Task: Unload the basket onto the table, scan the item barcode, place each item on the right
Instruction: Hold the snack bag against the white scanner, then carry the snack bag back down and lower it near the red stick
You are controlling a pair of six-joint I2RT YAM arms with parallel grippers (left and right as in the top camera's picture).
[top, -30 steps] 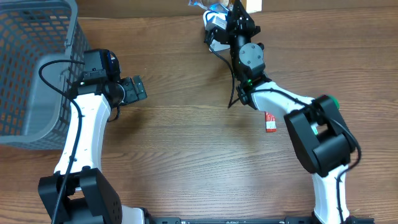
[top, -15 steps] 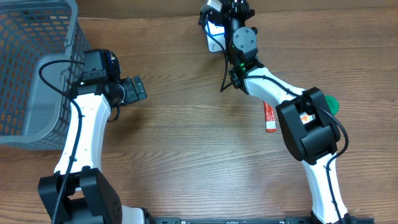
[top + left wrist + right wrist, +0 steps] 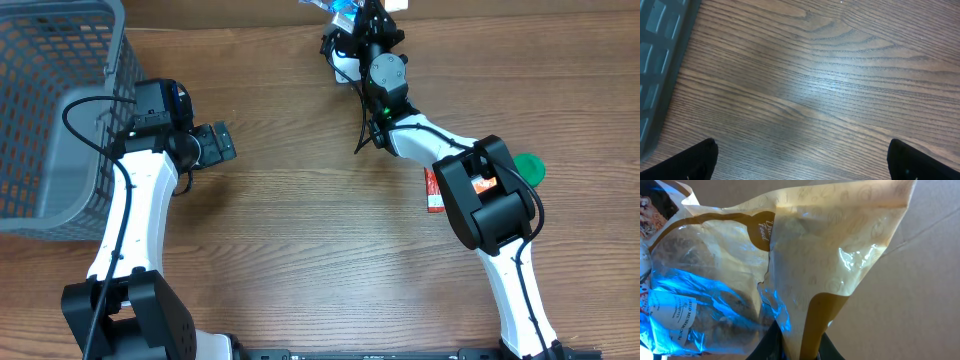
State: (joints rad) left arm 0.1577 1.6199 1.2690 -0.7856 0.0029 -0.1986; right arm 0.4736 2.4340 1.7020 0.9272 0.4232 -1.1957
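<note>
Though half off-frame, snack bag [image 3: 805,255]

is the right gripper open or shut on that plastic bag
Shut on it: in the right wrist view the right gripper pinches the narrow tan end of the plastic bag, which fans out above it.

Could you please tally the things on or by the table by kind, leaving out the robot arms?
Grey basket: 1
Tan-and-clear bag: 1
Red packet: 1
Small green item, kind unclear: 1
White item, kind unclear: 1
Total: 5
</note>
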